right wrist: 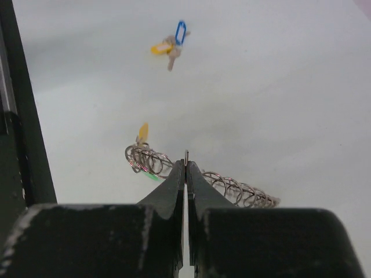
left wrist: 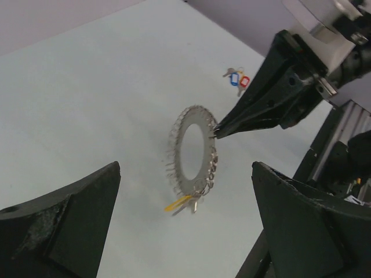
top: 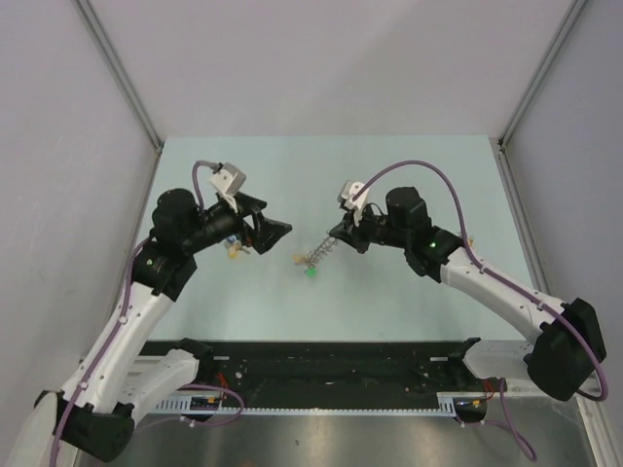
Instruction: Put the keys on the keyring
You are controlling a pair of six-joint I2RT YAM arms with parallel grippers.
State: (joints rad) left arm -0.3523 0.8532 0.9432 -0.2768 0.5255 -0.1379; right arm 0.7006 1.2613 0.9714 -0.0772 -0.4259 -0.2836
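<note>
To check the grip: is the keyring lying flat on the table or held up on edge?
Held up on edge. The keyring hangs from the shut right gripper, with keys dangling beneath.

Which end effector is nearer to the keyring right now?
Right. The right end effector is shut on the keyring at its rim, holding it upright. The left end effector is open, facing the ring from the opposite side, not touching it.

Overhead wide; both wrists close, facing keyring (left wrist: 212, 165).
</note>
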